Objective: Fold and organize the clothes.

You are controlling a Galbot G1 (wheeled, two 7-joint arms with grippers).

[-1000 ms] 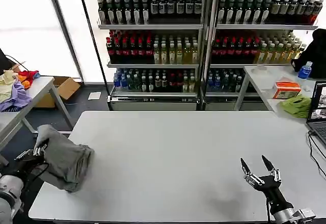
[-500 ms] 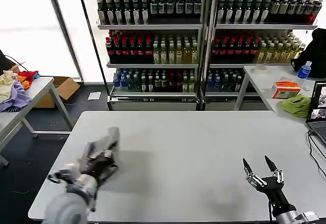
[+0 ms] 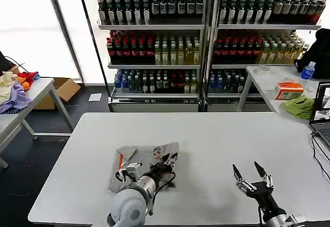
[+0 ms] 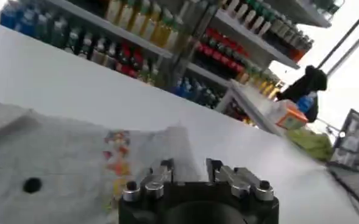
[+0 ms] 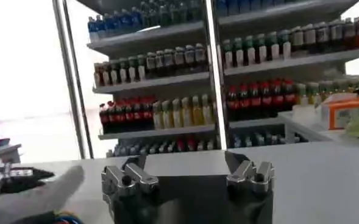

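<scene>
The clothes (image 3: 147,160), one grey shirt with its orange-red neck lining showing, lie bunched on the white table (image 3: 216,139) in your head view, with your left gripper (image 3: 164,166) on them; its fingers are spread wide open. Your right gripper (image 3: 252,178) hovers spread open, well apart. In your left wrist view, the printed shirt (image 4: 75,164) spreads beneath that gripper (image 4: 188,173). In your right wrist view, the gripper (image 5: 188,176) stands wide open.
</scene>
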